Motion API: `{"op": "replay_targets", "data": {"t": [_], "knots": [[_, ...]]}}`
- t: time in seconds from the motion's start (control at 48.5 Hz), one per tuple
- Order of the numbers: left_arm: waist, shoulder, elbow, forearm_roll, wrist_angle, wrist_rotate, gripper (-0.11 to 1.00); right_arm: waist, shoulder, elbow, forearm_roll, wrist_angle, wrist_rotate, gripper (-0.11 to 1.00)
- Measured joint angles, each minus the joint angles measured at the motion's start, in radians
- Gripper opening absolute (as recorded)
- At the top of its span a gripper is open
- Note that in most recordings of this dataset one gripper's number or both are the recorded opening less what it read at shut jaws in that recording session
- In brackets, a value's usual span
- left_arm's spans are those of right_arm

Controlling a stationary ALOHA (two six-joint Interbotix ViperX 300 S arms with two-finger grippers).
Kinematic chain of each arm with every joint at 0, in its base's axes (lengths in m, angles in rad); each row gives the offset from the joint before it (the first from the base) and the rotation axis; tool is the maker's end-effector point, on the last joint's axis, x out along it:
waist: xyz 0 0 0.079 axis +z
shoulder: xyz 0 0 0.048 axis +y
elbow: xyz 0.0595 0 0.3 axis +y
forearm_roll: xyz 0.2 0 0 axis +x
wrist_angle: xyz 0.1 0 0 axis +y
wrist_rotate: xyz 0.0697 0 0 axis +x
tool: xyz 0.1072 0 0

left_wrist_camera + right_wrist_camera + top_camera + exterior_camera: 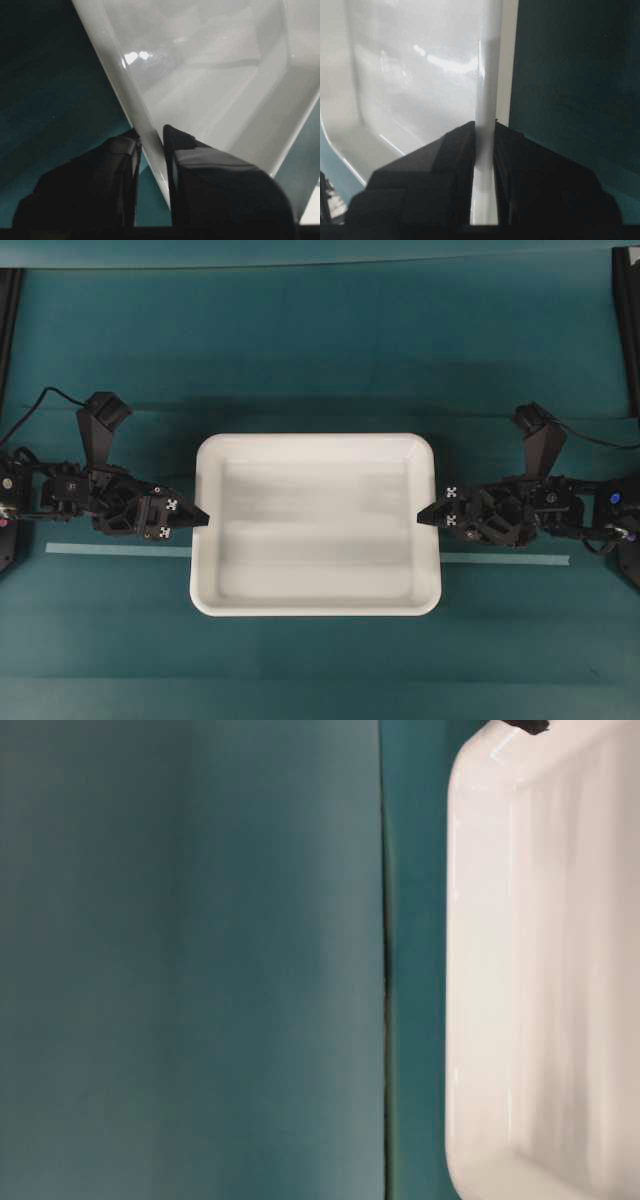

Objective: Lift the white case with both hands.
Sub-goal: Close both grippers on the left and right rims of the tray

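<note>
On a teal worktop, the white case lay lengthwise between both pincers, left pincer and right pincer each clamped on its nearest short rim.

Black cabled arms, white checker markers

white case filling table centre, arms flanking it, open cloth beyond

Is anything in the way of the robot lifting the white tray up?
Nothing visible. The left gripper and right gripper already pinch opposite rims of the white tray.
</note>
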Motion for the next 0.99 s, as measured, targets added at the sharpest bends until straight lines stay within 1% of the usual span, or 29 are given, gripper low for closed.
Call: {"op": "replay_targets", "data": {"t": [0.083,0.31,0.372,0.433,0.516,0.619,0.743,0.867,0.991], "knots": [[0.000,0.000,-0.002,0.000,0.002,-0.002,0.13,-0.002,0.000,-0.002,0.000,0.005,0.003,0.12],[0.005,-0.003,-0.008,0.000,0.029,-0.014,0.13,-0.002,-0.011,-0.005,0.000,0.014,0.040,0.12],[0.005,-0.011,-0.009,0.000,0.034,-0.035,0.13,-0.003,-0.020,-0.006,0.000,0.014,0.044,0.12],[0.011,-0.026,-0.011,0.000,0.035,-0.072,0.13,-0.003,-0.038,-0.005,0.000,0.017,0.046,0.12],[0.012,-0.049,-0.011,0.000,0.037,-0.112,0.09,-0.003,-0.071,-0.005,0.000,0.026,0.048,0.12],[0.012,-0.083,-0.011,-0.002,0.051,-0.141,0.09,-0.006,-0.114,-0.005,0.000,0.058,0.048,0.12],[0.012,-0.126,-0.031,0.000,0.120,-0.144,0.09,-0.015,-0.156,-0.014,0.000,0.120,0.043,0.12],[0.012,-0.172,-0.071,0.000,0.236,-0.144,0.09,-0.029,-0.201,-0.020,0.000,0.178,0.041,0.12],[0.012,-0.213,-0.092,0.000,0.310,-0.144,0.09,-0.037,-0.242,-0.023,0.000,0.215,0.041,0.12]]}}
